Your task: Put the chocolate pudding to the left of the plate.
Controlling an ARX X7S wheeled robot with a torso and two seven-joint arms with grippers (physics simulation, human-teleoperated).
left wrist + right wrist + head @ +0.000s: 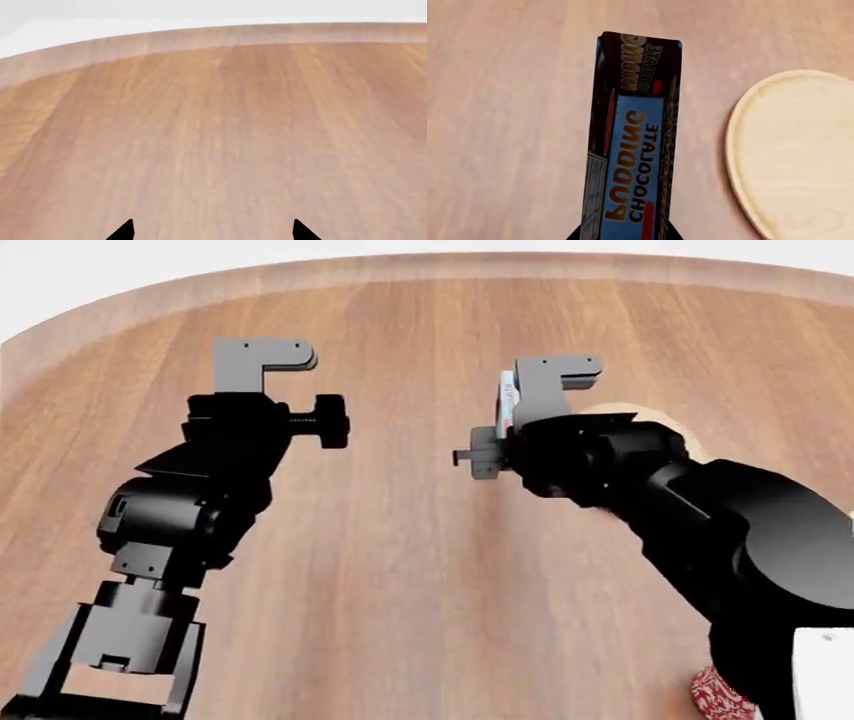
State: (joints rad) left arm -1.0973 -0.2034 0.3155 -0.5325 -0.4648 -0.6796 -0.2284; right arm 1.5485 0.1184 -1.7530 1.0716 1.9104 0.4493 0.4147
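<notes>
In the right wrist view the chocolate pudding (634,145) is a narrow dark-brown carton with a blue panel and orange lettering, held on edge between the two black fingertips of my right gripper (624,235). The light-tan wooden plate (794,155) lies just beside it. In the head view the right gripper (507,415) holds the carton (506,405) above the table, with a sliver of the plate (667,425) showing behind the arm. My left gripper (287,390) is open and empty; its two tips (212,231) stand wide apart over bare wood.
The round wooden table has a raised rim (400,268) at the far side, also seen in the left wrist view (220,35). A red patterned cup (721,695) sits at the near right under the right arm.
</notes>
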